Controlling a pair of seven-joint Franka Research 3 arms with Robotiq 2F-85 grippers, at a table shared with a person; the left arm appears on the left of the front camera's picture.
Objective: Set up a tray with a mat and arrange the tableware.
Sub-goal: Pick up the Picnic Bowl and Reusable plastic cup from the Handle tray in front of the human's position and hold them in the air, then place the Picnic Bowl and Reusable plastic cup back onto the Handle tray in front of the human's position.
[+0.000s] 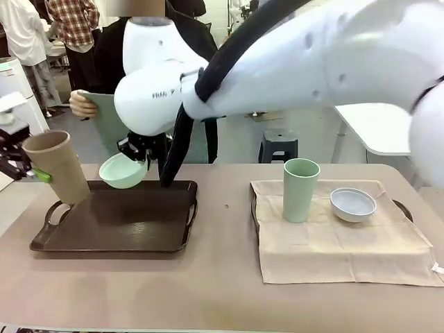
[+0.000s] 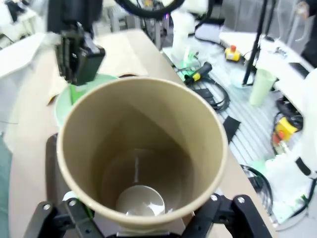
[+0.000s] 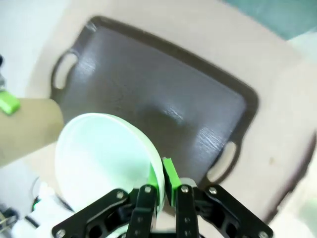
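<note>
Front view, table read as a clock (12 = person's side, 6 = robot's).

The L gripper [image 1: 41, 172] sits at 9 o'clock w/ the tall tan plastic cup [image 1: 57, 166] between its fingers. One green pad lies against the cup's side. In the L wrist view the cup's open mouth hides the fingertips, so it can't be told whether they press on the cup or stand just off it. The cup leans slightly toward 9. Its base is at the 9 o'clock edge of the dark brown rectangular tray [image 1: 111, 248], by that handle.

The R gripper [image 3: 162, 179] has its fingers pressed together on the rim of the small mint-green bowl [image 1: 123, 171], pinching the wall betw. the green pads. The bowl hangs tilted over the brown tray's 12 o'clock rim, its inside turned partly toward 6.

Toward 3 o'clock on the tan table [image 1: 208, 298], well apart from the brown tray, a beige cloth mat [image 1: 333, 253] lies over a second dark tray [image 1: 253, 208]; its handles peek out at both sides. On the mat the tall sage-green plastic cup [image 1: 301, 189] stands upright. Just beside it toward 3, not touching, is the small pale bluish-white bowl [image 1: 353, 204].

At 12 o'clock a person's hand [image 1: 82, 104] holds a flat grey-green sheet [image 1: 107, 125].
</note>
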